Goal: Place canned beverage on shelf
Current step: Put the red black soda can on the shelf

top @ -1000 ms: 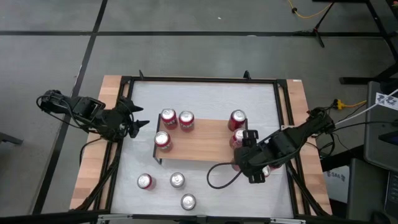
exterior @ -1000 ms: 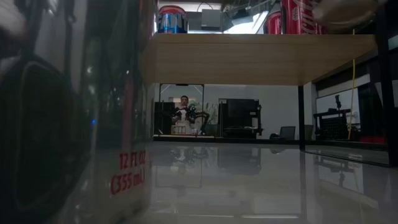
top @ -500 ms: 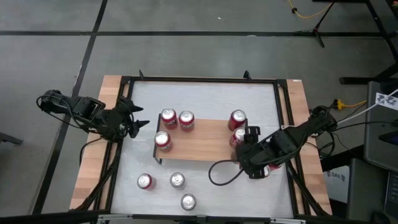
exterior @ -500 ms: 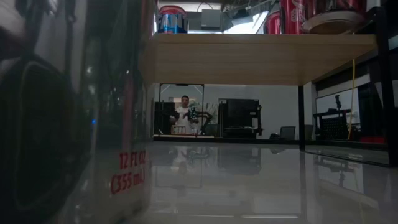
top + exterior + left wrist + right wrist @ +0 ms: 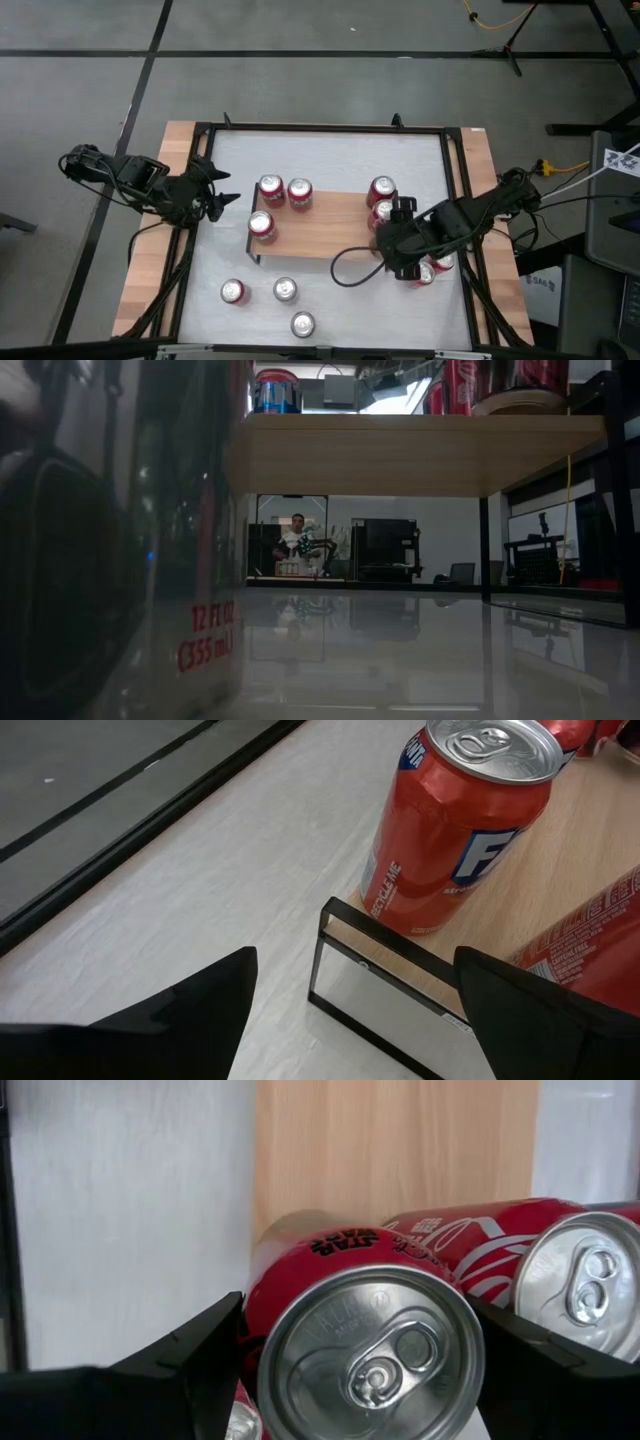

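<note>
While gripped, red can [image 5: 365, 1345] shows silver top.

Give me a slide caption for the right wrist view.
Right gripper holds a red soda can over the wooden shelf, beside another red can.

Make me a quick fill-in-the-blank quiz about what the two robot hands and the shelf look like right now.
1. The right hand is ___ on a can.
2. It holds that can over the ___ end of the shelf.
3. The left hand, beside the shelf's other end, is ___ and holds nothing.
4. The shelf's top is made of ___.

Missing words: shut; right; open; wood
</note>
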`<state>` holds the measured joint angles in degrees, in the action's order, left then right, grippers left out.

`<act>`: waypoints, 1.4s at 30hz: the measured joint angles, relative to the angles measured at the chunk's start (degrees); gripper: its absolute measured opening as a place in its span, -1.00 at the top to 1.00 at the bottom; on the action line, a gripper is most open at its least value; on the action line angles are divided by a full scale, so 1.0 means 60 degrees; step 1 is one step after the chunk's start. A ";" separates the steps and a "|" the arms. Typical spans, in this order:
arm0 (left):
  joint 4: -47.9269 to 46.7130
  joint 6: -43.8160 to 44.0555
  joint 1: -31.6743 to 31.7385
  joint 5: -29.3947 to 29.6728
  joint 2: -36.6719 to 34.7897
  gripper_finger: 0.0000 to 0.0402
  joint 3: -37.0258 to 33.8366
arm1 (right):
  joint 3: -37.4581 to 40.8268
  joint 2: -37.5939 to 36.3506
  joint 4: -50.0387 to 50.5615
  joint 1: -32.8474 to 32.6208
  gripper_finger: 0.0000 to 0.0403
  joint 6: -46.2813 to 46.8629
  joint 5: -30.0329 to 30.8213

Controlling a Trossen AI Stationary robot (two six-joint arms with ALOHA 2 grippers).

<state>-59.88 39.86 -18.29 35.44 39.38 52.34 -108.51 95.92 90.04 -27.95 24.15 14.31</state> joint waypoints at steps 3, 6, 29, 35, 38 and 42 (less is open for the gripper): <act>0.0000 0.0000 0.0002 0.0004 0.0000 -0.63 -0.0001 | 0.0000 0.0000 0.0002 0.0124 -0.48 -0.0001 -0.0219; 0.0000 0.0000 -0.0002 0.0004 0.0000 -0.63 -0.0002 | 0.0000 0.0000 0.0004 0.0124 -0.48 -0.0001 -0.0231; 0.0000 0.0000 -0.0001 0.0011 0.0000 -0.63 0.0000 | 0.0572 -0.0004 -0.0091 0.0102 -0.73 -0.0100 -0.0159; 0.0000 0.0000 0.0002 0.0011 0.0000 -0.63 -0.0001 | 0.0572 0.0000 -0.0091 0.0101 -0.72 -0.0103 -0.0162; 0.0000 0.0000 -0.0002 0.0011 0.0004 -0.63 0.0000 | 0.0572 0.0000 -0.0091 0.0101 -0.72 -0.0103 -0.0162; 0.0000 0.0000 0.0001 0.0011 0.0000 -0.63 0.0000 | 0.0576 0.0004 -0.0091 0.0102 -0.72 -0.0106 -0.0162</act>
<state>-59.88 39.86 -18.29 35.51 39.38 52.34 -105.06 95.94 89.49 -27.33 23.51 13.34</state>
